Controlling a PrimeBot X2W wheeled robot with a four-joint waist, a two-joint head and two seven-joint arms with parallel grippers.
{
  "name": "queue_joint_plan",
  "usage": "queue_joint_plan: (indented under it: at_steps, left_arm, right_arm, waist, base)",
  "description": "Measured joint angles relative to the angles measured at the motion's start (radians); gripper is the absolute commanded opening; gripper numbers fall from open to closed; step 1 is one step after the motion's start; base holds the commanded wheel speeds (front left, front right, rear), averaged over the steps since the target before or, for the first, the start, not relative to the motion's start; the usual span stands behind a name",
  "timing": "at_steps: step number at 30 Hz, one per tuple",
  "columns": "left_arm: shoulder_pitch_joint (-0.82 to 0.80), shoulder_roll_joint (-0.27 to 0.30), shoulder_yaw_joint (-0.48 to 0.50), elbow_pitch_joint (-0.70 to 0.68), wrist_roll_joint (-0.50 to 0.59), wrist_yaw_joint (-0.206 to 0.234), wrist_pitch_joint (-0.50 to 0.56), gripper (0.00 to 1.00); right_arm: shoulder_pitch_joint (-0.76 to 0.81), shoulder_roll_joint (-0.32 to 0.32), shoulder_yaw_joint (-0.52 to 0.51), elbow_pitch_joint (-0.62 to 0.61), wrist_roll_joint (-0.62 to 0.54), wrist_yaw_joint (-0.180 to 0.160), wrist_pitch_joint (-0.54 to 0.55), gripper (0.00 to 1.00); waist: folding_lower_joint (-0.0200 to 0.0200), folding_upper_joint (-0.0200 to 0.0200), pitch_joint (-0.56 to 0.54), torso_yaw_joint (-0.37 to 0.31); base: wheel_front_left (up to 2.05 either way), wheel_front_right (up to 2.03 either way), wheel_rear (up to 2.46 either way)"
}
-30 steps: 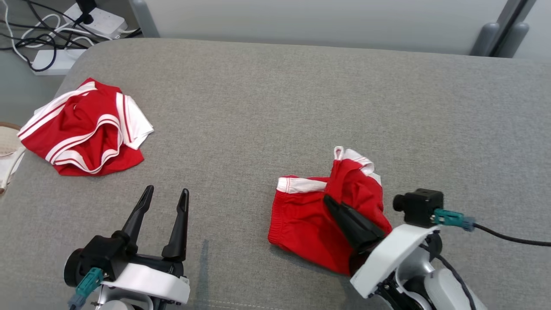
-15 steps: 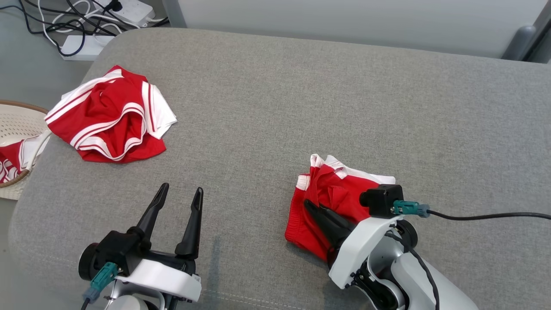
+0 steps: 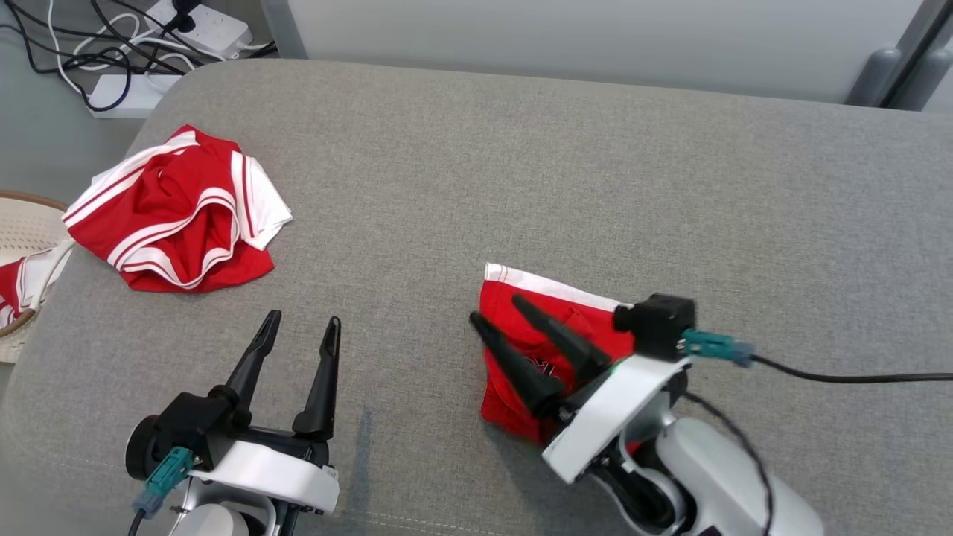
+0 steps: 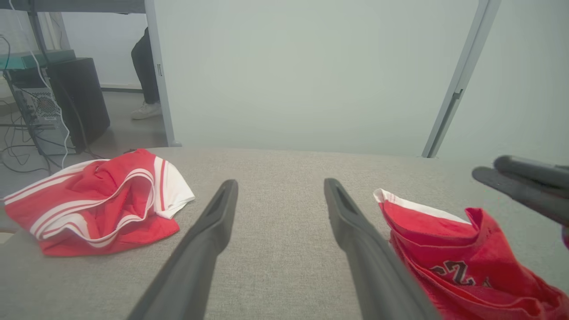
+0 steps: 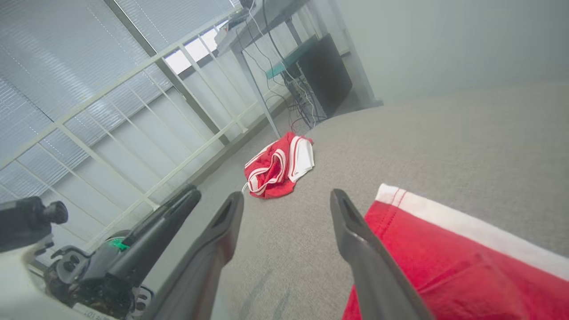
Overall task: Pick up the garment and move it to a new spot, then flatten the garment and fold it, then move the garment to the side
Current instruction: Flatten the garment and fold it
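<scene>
1. Cushion (image 3: 521, 164): grey woven fabric with rounded corners and a stitched seam along the near edge. Clock directions are reckoned from its middle, as seen in the head view.
2. Right arm (image 3: 618, 417): white shell, entered at 5 o'clock, with a small black camera and teal plug carried on the wrist. Right jaws: spread wide, pointed toward 10 o'clock, nothing gripped. They are placed over the garment, one finger (image 3: 555, 332) across its red panel and the other (image 3: 508, 356) along its 9 o'clock edge. Contact with the cloth cannot be judged.
3. Left arm (image 3: 260, 476): white shell, entered at 7 o'clock, kept well apart from both garments. Left jaws: spread wide, empty, pointed toward 12 o'clock, with bare cushion seen between them.
4. Second garment (image 3: 179, 216): red with white stripes, crumpled, laid at 10 o'clock near the cushion's corner.
5. Garment (image 4: 449, 249): red, with a white band along its far edge and dark lettering on the front. It is folded into a compact, rumpled rectangle and is found on the cushion just off the middle toward 5 o'clock, beneath the right jaws.
6. Basket (image 3: 22, 231): pale and perforated with a brown rim, set off the cushion at 9 o'clock. Red-and-white cloth (image 3: 7, 290) is seen inside.
7. Power strips (image 3: 201, 26): white, laid on the floor at 11 o'clock, tangled with black and white cables.
8. Shoe (image 4: 144, 111): white, worn by a person standing beyond the cushion, seen in the left wrist view.
</scene>
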Motion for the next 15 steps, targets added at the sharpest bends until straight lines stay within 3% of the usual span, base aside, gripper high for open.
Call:
queue_joint_plan:
  at_steps: [5,10,15]
  left_arm:
    - [0.004,0.001,0.017,0.001,0.009,-0.008,0.000,1.00]
    - [0.015,0.007,0.041,0.000,0.016,-0.007,0.000,1.00]
    - [0.037,0.010,0.050,-0.002,0.016,-0.006,0.000,1.00]
  right_arm:
    - [0.052,-0.082,-0.134,-0.138,-0.004,0.000,-0.072,1.00]
    - [0.169,-0.174,-0.349,-0.151,-0.154,0.000,-0.102,1.00]
    - [0.278,-0.166,-0.504,-0.138,-0.315,0.000,-0.119,1.00]
  waist:
    - [0.0000,0.0000,-0.014,-0.011]
    - [0.0000,0.0000,-0.024,-0.030]
    - [0.0000,0.0000,-0.033,-0.047]
  base:
    - [0.00,0.00,0.00]
    - [0.00,0.00,0.00]
    - [0.00,0.00,0.00]
